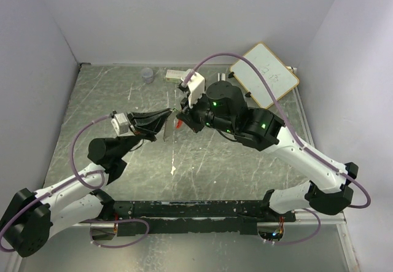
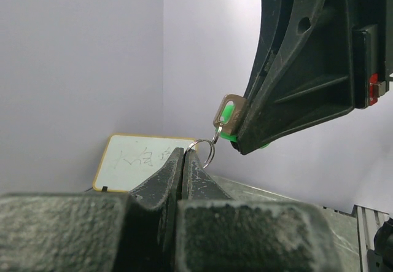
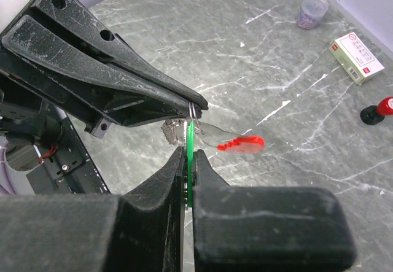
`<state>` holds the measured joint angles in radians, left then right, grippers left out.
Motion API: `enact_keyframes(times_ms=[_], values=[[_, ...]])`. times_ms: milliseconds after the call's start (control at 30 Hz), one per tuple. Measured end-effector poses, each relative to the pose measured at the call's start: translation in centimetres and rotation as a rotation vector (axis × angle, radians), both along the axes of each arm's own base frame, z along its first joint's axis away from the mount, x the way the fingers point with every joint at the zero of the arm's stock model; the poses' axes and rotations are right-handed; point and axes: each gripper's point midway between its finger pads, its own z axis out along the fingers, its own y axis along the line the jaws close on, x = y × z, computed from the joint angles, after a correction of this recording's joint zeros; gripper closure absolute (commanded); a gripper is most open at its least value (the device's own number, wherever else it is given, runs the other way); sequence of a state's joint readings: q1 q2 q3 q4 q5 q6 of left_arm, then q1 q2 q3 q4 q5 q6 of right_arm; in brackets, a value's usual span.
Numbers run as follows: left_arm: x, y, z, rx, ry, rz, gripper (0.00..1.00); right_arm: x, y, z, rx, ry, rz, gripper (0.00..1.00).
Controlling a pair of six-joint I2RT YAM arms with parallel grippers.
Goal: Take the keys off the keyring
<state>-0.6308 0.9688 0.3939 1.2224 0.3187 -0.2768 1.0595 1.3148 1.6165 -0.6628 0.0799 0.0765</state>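
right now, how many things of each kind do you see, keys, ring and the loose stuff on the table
keys: 2 (green key, red key)
keyring: 1
white box: 1
small clear cup: 1
red-and-black knob: 1
whiteboard: 1
total: 7

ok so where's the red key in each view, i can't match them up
top external: red key is a small fleck just left of centre.
left wrist: not seen, probably hidden behind the right fingers.
right wrist: just right of centre, over the table.
shared landmark: the left gripper, shut on the keyring, shows in all three views.
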Motion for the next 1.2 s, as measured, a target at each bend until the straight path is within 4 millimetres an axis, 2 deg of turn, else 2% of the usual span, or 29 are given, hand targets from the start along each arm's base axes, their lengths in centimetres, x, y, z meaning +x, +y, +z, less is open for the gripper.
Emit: enact_keyframes(times_ms=[367, 767, 800, 867, 933, 967, 1000, 1200], values=[[-0.1, -1.0, -0.7, 0.061, 0.006, -0.043, 0.93, 0.4, 0.5, -0.4, -0.044, -0.007, 0.012, 1.00], [-0.4, -2.5, -0.6, 0.146, -0.045, -0.106, 0.93, 0.8, -0.2, 0.0, -0.081, -0.030, -0.006, 1.00], [-0.4, -2.6, -0.6, 0.159, -0.051, -0.111, 0.87, 0.8, -0.3, 0.0, -0.085, -0.030, -0.010, 1.00], [-0.4, -2.8, -0.8, 0.183, -0.060, -0.119, 0.66, 0.9, -0.4, -0.2, -0.095, -0.028, -0.015, 1.00], [-0.5, -2.9, -1.2, 0.204, -0.061, -0.127, 0.49, 0.9, -0.5, -0.3, -0.099, -0.027, -0.018, 1.00], [-0.6, -2.9, -1.3, 0.209, -0.064, -0.126, 0.35, 0.9, -0.6, -0.4, -0.104, -0.025, -0.019, 1.00], [-0.6, -2.8, -1.1, 0.209, -0.066, -0.119, 0.29, 0.9, -0.7, -0.5, -0.107, -0.024, -0.020, 1.00], [-1.7, -0.7, -0.2, 0.167, -0.085, -0.050, 0.23, 1.1, -0.3, 0.2, -0.080, -0.041, -0.026, 1.00]])
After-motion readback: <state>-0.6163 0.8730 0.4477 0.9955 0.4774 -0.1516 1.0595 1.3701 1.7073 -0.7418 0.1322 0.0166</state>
